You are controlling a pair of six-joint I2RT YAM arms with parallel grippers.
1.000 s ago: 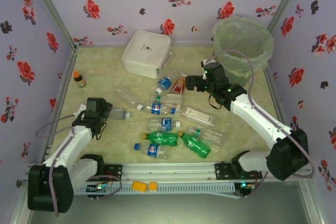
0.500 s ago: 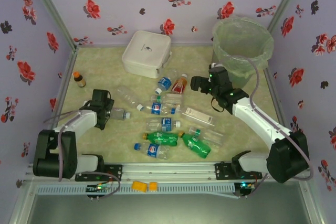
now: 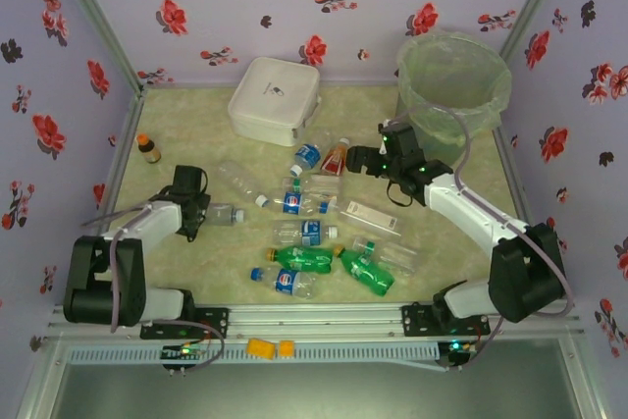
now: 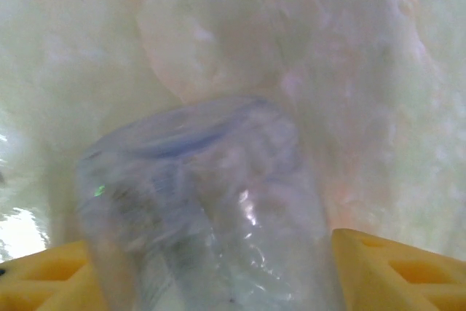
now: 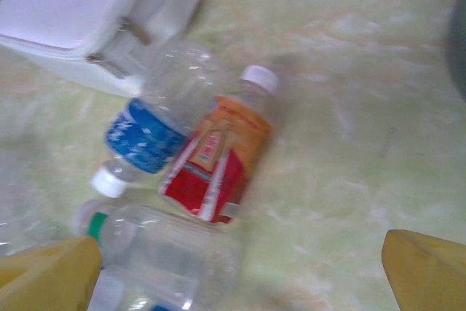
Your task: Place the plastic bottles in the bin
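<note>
Between left jaws: clear bottle, gripped | right jaws wide, orange bottle ahead

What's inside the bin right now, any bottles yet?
Inside the bin only its clear bag liner shows, nothing else. The bottom is hazy behind crumpled plastic, so something lying low there cannot be ruled out.

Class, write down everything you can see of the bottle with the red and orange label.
The red-and-orange-labelled bottle is a small clear plastic bottle with a white screw cap. Its label wraps most of the body, orange towards the cap and red with white stripes towards the base. It lies on its side on the pale marbled table. A blue-labelled clear bottle lies against one side, and a second clear bottle lies across its base.
</note>
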